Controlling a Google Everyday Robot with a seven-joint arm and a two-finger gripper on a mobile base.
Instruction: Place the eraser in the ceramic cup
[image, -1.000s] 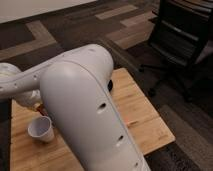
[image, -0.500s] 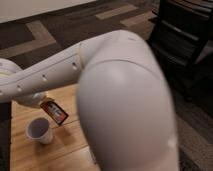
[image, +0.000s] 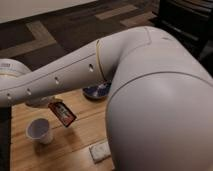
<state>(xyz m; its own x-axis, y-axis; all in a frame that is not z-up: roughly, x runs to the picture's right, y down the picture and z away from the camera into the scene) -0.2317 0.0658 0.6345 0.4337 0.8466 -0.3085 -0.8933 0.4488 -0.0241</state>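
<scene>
The eraser, a flat black block with red markings, hangs tilted in the air just up and right of the ceramic cup. The white cup stands upright on the wooden table at the left. My gripper sits under the long white arm at the eraser's upper left corner, shut on it and mostly hidden by the arm.
A dark blue bowl sits at the table's far side, partly behind the arm. A pale grey-white pad lies near the front edge. The arm's bulky elbow fills the right half of the view. Dark chairs stand at the back right.
The arm has swung across the view, uncovering the eraser and the blue bowl. The eraser has drifted slightly right, staying beside and above the cup.
</scene>
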